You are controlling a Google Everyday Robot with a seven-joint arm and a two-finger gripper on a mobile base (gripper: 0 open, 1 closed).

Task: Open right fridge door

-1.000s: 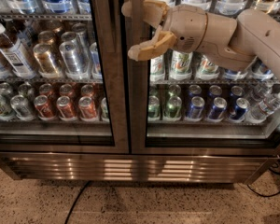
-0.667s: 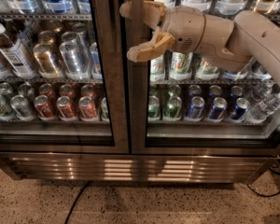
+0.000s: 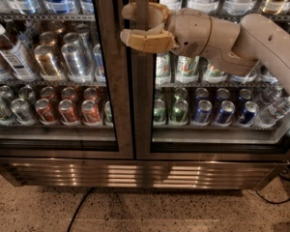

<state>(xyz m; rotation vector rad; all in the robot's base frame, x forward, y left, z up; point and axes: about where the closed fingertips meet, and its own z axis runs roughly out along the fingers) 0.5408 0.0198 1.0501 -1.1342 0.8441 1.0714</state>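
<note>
So the robot's beige two-finger gripper [image 3: 123, 22] is up high against the fridge, right where the two doors meet. It comes in from the right on a chunky beige arm [image 3: 261, 40] that crosses in front of the glass. The fingers [image 3: 145, 38] are spread apart, one above the other and pointing left, and there's a clear gap between them. You can see the dark door frame through that gap, so they sit across the frame and aren't clamped on anything. I can't tell if they actually touch the metal. The right fridge door [image 3: 145, 120], a tall glass one with a dark brushed-metal frame, is sitting closed and flush with its twin. The gripper is over this door's left-hand upright. Behind the glass there are green-and-white cans [image 3: 186, 69] on the shelf just under the arm. One shelf down there's a row of dark green cans [image 3: 179, 111] and then blue cans [image 3: 225, 112]. The left glass door [image 3: 113, 105] is closed too, showing red and copper cans [image 3: 70, 111], bigger silver cans [image 3: 77, 58] above them, and a white-capped bottle [image 3: 10, 52] at the far left. Below both doors runs a shiny slatted metal grille [image 3: 145, 174]. A black cable [image 3: 79, 211] trails over the speckled floor [image 3: 183, 214].
</note>
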